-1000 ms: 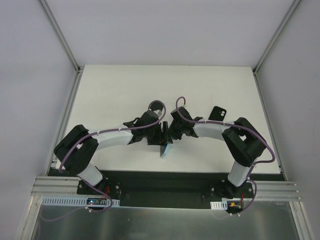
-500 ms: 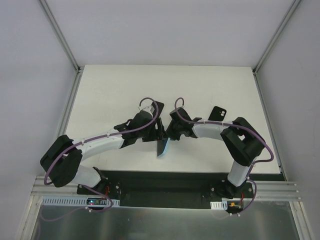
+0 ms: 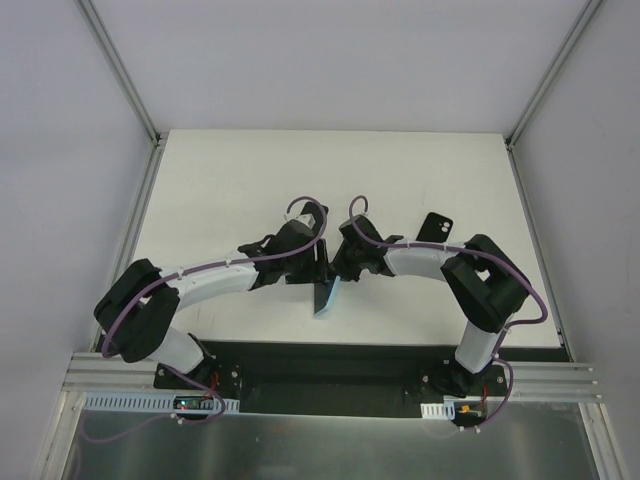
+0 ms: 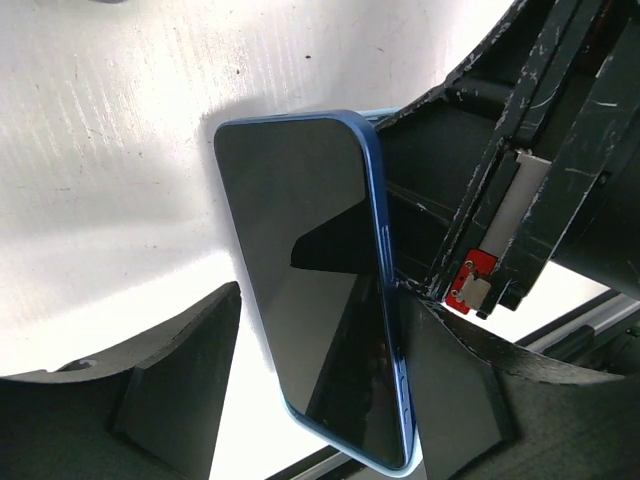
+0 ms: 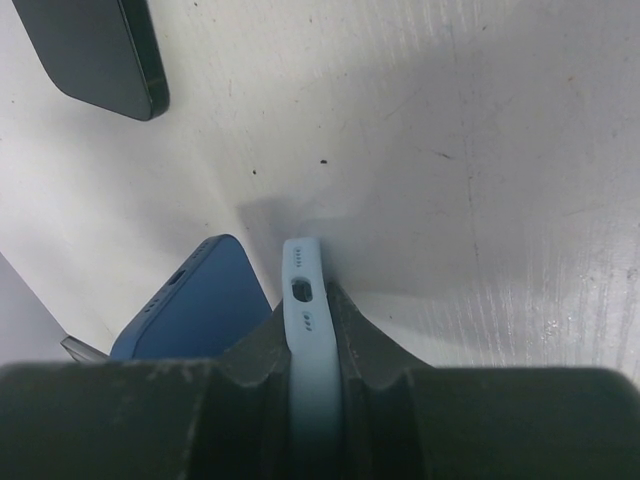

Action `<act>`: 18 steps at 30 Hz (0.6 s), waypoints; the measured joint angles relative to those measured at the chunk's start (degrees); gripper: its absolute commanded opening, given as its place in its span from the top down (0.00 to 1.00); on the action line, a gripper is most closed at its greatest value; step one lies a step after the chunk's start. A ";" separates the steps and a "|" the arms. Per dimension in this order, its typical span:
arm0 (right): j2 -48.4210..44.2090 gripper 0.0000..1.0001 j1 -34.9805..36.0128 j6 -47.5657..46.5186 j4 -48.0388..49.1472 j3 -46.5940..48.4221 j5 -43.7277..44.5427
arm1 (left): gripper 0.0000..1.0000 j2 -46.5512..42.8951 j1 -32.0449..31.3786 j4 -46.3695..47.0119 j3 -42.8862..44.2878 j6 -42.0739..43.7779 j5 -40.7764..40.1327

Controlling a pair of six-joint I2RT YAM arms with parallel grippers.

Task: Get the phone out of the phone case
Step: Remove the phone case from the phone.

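Left gripper (image 4: 325,335) straddles the phone (image 4: 300,220), fingers spread wide; whether they press its blue edges I cannot tell. White table (image 4: 110,150) shows past its top corners. Right gripper (image 5: 308,310) pinches the phone case (image 5: 301,262) edge-on, just beside the phone's end.

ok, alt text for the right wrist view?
The right gripper is shut on the pale blue phone case, held edge-on with its port cutouts facing the camera. The blue phone shows just left of it; a second dark phone lies at top left.
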 measured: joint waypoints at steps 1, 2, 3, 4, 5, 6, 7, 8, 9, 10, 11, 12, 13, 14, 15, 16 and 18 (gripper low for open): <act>0.00 0.99 0.00 0.11 -0.02 0.00 0.00 | 0.41 0.28 -0.02 -0.87 0.63 0.48 -0.07; 0.00 0.99 0.00 0.20 -0.07 0.02 0.04 | 0.43 0.48 -0.04 -1.60 1.16 1.07 -0.24; 0.00 0.99 0.00 0.24 -0.13 0.07 0.09 | 0.49 0.79 -0.44 -2.47 1.90 1.79 -0.50; 0.00 0.99 0.00 0.31 -0.28 0.11 0.13 | 0.54 0.96 -0.50 -2.97 2.38 2.23 -0.85; 0.00 0.99 0.02 0.35 -0.57 0.24 0.24 | 0.57 1.22 -0.81 -3.61 3.02 2.78 -1.14; 0.00 0.98 0.07 0.39 -0.90 0.44 0.42 | 0.60 1.57 -1.16 -4.11 3.69 3.26 -1.38; 0.00 0.99 0.15 0.39 -1.14 0.57 0.55 | 0.67 1.95 -1.53 -4.55 4.31 3.82 -1.49; 0.00 0.98 0.17 0.46 -1.60 0.74 0.79 | 0.71 2.36 -1.77 -5.01 4.90 4.24 -1.57; -0.04 0.99 0.22 0.50 -2.10 0.90 1.09 | 0.76 2.99 -1.97 -5.46 5.60 4.66 -1.66; -0.17 0.99 0.26 0.52 -2.62 1.07 1.53 | 0.82 3.45 -2.21 -5.75 5.97 4.79 -1.75; -0.48 0.99 0.26 0.33 -3.50 1.09 1.97 | 0.83 4.00 -2.27 -6.03 6.40 5.05 -2.12; -0.94 0.99 0.37 0.26 -4.66 1.09 2.64 | 0.84 4.46 -2.19 -6.12 6.80 5.46 -2.38; -1.40 0.99 0.44 0.24 -5.75 1.09 3.34 | 0.87 4.52 -2.14 -6.14 7.23 5.86 -2.73; -1.77 0.99 0.48 0.15 -6.84 1.09 3.98 | 0.90 4.50 -2.12 -6.23 7.48 6.16 -3.54; -2.32 0.98 0.50 0.09 -8.28 1.09 4.68 | 0.92 4.52 -2.12 -6.32 7.50 6.38 -4.11; -2.91 0.98 0.57 0.07 -9.77 1.05 5.29 | 0.97 4.68 -2.12 -6.73 7.48 6.56 -4.96; -4.04 0.99 0.66 -0.11 -12.74 0.83 6.64 | 1.00 4.74 -1.81 -7.17 7.34 6.80 -5.57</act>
